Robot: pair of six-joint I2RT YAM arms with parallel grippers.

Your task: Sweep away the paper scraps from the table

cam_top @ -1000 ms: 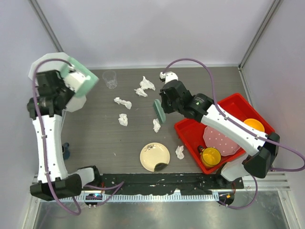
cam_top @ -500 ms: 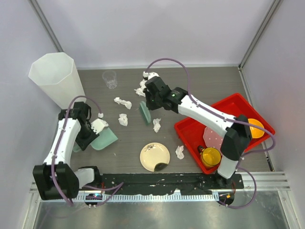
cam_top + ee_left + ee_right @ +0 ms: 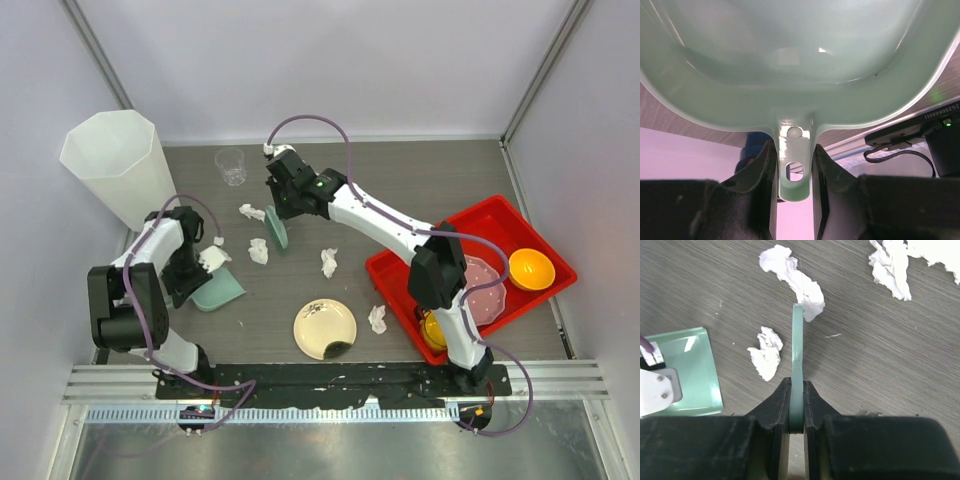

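My right pincer (image 3: 796, 390) is clenched on a thin green scraper blade (image 3: 798, 355), held edge-on over the table (image 3: 880, 355). One paper scrap (image 3: 792, 280) lies at the blade's tip, at 12 o'clock. Another (image 3: 766, 354) lies just beside the blade at 9 o'clock, and more lie toward 1 o'clock. My left pincer (image 3: 795, 150) grasps the mint dustpan (image 3: 790, 60) by its handle; the pan sits at 8 o'clock from the blade.

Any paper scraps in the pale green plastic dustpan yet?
No, the pale green plastic dustpan shows a bare scoop, with no crumpled white paper scraps inside.
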